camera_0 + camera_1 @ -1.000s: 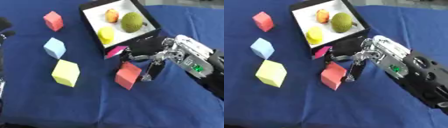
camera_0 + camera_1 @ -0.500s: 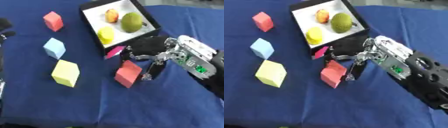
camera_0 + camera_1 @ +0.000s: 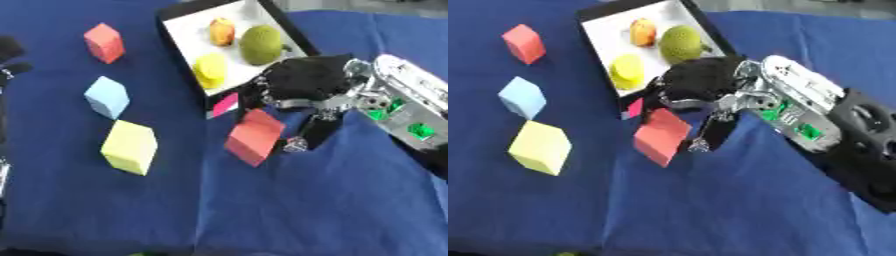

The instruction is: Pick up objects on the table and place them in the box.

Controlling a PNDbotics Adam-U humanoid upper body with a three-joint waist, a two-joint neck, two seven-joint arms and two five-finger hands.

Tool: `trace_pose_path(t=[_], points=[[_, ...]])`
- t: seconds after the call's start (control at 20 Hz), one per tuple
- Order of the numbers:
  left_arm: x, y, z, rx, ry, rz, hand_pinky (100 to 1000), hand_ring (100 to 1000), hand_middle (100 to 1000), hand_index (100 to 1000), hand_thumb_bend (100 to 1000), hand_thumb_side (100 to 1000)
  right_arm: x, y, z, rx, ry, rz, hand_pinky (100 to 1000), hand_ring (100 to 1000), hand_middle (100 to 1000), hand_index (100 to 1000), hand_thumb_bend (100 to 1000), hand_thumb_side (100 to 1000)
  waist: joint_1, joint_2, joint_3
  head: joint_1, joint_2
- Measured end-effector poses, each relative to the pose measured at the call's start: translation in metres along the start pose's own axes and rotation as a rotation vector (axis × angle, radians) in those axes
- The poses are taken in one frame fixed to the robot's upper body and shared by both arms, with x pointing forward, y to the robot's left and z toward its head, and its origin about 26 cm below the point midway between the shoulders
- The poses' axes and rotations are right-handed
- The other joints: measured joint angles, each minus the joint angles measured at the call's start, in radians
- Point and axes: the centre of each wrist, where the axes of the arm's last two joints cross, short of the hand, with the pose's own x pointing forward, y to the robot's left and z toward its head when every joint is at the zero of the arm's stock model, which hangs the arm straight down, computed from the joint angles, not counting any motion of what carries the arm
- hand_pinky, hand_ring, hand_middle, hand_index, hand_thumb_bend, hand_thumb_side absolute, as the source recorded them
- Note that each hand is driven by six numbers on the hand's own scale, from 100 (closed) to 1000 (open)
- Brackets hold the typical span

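Note:
A black box with a white floor [image 3: 185, 26] stands at the back and holds an orange-yellow fruit [image 3: 222, 31], a green fruit [image 3: 265, 45] and a yellow fruit [image 3: 211, 70]. My right hand [image 3: 302, 82] hangs just in front of the box. Its fingers [image 3: 255, 95] and thumb [image 3: 308, 136] are curled on a tilted red block [image 3: 254, 136]. A small pink print shows on the box's front wall. To the left lie a yellow cube [image 3: 129, 146], a light blue cube [image 3: 107, 96] and a red cube [image 3: 104, 42]. Part of my left hand [image 3: 10, 56] shows at the left edge.
A blue cloth [image 3: 289, 210] covers the table. My right forearm [image 3: 833, 130], silver and black with green lights, crosses the right side. The cloth in front of the cubes is bare.
The right hand has drawn the red block a little up and toward the box, and the block tilts more. The cubes on the left have not moved.

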Motion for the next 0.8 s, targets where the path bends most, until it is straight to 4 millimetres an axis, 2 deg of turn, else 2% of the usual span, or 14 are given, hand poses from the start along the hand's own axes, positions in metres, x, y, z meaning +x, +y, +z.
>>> trace_pose_path(t=[0.25, 0.45, 0.5, 0.55, 0.65, 0.8], points=[[-0.002, 0.001, 0.002, 0.001, 0.007, -0.003, 713, 750, 595, 660, 100, 727, 0.006, -0.032, 0.025, -0.015, 0.024, -0.022, 705, 619, 503, 633, 356, 100, 0.0, 0.0, -0.009, 0.001, 0.003], [-0.002, 0.001, 0.002, 0.002, 0.007, -0.004, 713, 750, 595, 660, 100, 727, 0.003, -0.062, 0.046, -0.096, 0.097, -0.032, 708, 621, 505, 635, 343, 100, 0.0, 0.0, -0.012, 0.001, 0.003], [-0.002, 0.001, 0.002, 0.002, 0.007, -0.004, 713, 750, 595, 660, 100, 727, 0.001, -0.069, 0.049, -0.118, 0.122, -0.035, 708, 619, 506, 634, 100, 100, 0.0, 0.0, -0.013, 0.001, 0.003], [-0.002, 0.001, 0.002, 0.002, 0.008, -0.004, 713, 751, 595, 660, 100, 727, -0.004, -0.074, 0.052, -0.134, 0.149, -0.04, 709, 620, 504, 633, 338, 100, 0.0, -0.001, -0.013, 0.0, 0.003], [-0.002, 0.002, 0.003, 0.002, 0.009, -0.005, 713, 751, 595, 660, 100, 727, -0.016, -0.085, 0.051, -0.161, 0.198, -0.055, 711, 622, 505, 634, 337, 100, 0.0, -0.001, -0.014, -0.001, 0.003], [-0.003, 0.002, 0.003, 0.002, 0.01, -0.005, 714, 751, 596, 660, 100, 727, -0.04, -0.095, 0.04, -0.177, 0.255, -0.072, 713, 624, 506, 635, 338, 100, 0.0, -0.001, -0.012, -0.008, 0.003]])
